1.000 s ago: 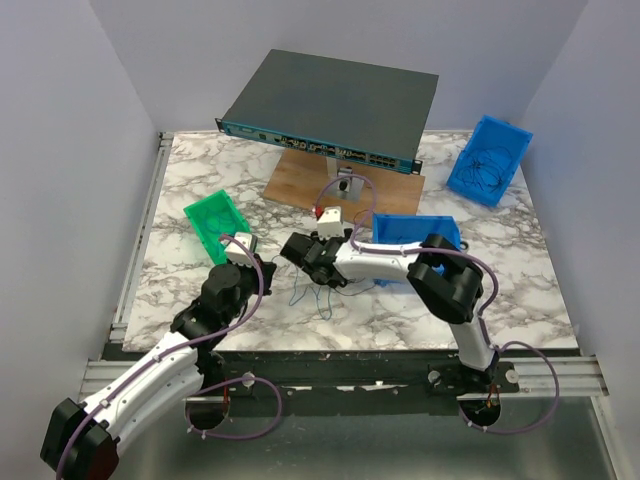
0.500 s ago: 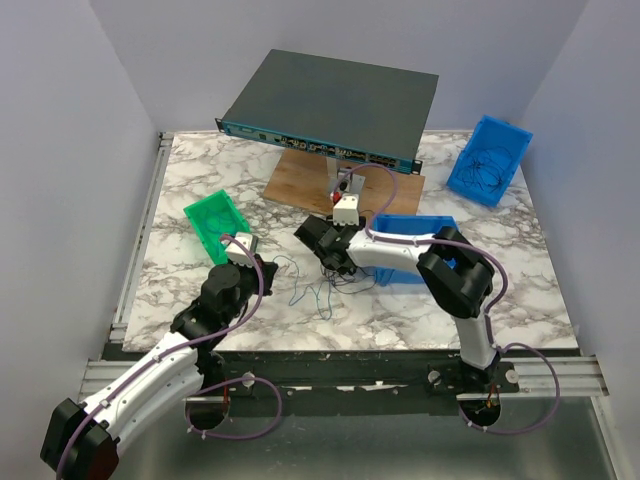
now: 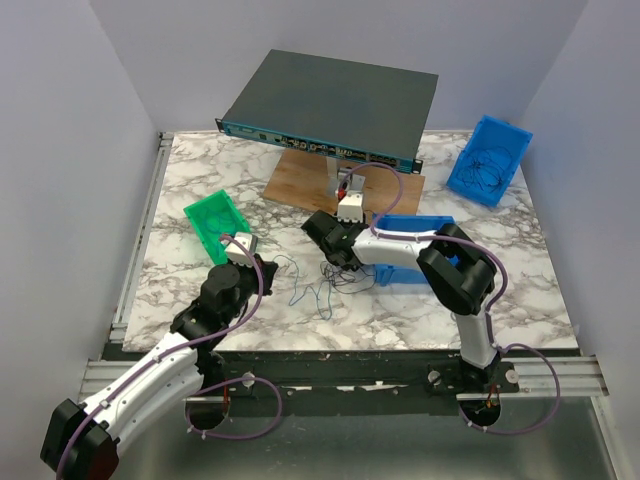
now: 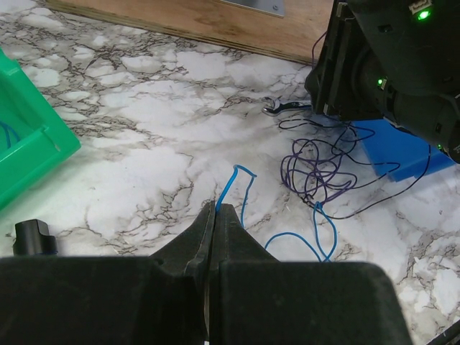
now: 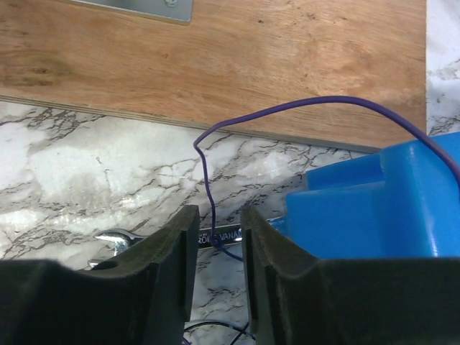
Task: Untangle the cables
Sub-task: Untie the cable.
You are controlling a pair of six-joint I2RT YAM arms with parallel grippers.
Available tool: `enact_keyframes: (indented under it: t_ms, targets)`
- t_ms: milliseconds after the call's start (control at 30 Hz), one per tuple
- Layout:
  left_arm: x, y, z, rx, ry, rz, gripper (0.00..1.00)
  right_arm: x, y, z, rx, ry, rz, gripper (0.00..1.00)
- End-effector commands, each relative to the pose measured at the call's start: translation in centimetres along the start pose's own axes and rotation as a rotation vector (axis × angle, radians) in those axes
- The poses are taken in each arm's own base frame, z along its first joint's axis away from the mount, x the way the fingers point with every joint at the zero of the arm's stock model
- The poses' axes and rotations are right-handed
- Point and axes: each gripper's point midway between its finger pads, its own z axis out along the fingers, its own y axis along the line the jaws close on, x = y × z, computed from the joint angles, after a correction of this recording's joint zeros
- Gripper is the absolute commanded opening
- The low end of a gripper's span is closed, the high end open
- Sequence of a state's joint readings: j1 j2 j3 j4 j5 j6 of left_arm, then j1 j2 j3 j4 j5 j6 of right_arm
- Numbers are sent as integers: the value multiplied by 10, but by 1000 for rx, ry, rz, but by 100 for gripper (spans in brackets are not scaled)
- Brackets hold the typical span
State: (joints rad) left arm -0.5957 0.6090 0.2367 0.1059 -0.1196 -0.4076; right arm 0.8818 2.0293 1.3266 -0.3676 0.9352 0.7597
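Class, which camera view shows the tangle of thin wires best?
The left wrist view: the wires lie spread in distinct loops on the marble. The top view shows them only as faint squiggles; the right wrist view, one thin purple strand.

Holds white-and-black left arm [image 3: 150, 372] stretched forward and inward, black two-finger left gripper [image 4: 214, 214] pressed fully together on a thin blue wire [image 4: 241, 180]. Bends white-and-black right arm [image 3: 395, 250] leftward at the elbow, right gripper [image 5: 219, 215] narrowly parted.

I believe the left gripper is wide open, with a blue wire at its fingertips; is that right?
Not quite: the left wrist view shows the left gripper shut, fingers pressed together, not wide open. The blue wire does meet its fingertips.
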Motion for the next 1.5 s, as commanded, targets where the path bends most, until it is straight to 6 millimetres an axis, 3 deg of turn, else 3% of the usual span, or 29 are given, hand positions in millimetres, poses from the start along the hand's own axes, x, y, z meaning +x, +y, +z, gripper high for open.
enact_keyframes:
  t_ms: [0,133,233,667,900,1033,1167,1333,1400,1467]
  targets:
    - [0,-3,1,20,-8,13,0,7,1,12,3,11,48,30]
    - [-1,-2,1,19,-9,14,0,0,1,7,-14,7,66,8]
    - [-1,-2,1,17,-10,15,0,-9,1,-1,-40,4,81,1]
    - [-1,-2,0,19,-11,16,0,-46,-4,-61,-188,-28,111,1]
    - [-1,-3,1,24,-7,19,0,-94,-15,-111,-396,-91,199,1]
    - [0,-4,2,28,-4,21,0,-122,-36,-137,-451,-142,271,1]
    - [1,-7,3,44,0,27,0,-148,-69,-160,-461,-212,361,1]
    - [2,-8,4,50,7,31,0,-162,-113,-167,-385,-260,396,1]
    - [2,-9,4,54,10,32,0,-156,-113,-165,-382,-244,354,12]
    - [2,-9,4,57,13,34,0,-145,-104,-160,-392,-207,306,35]
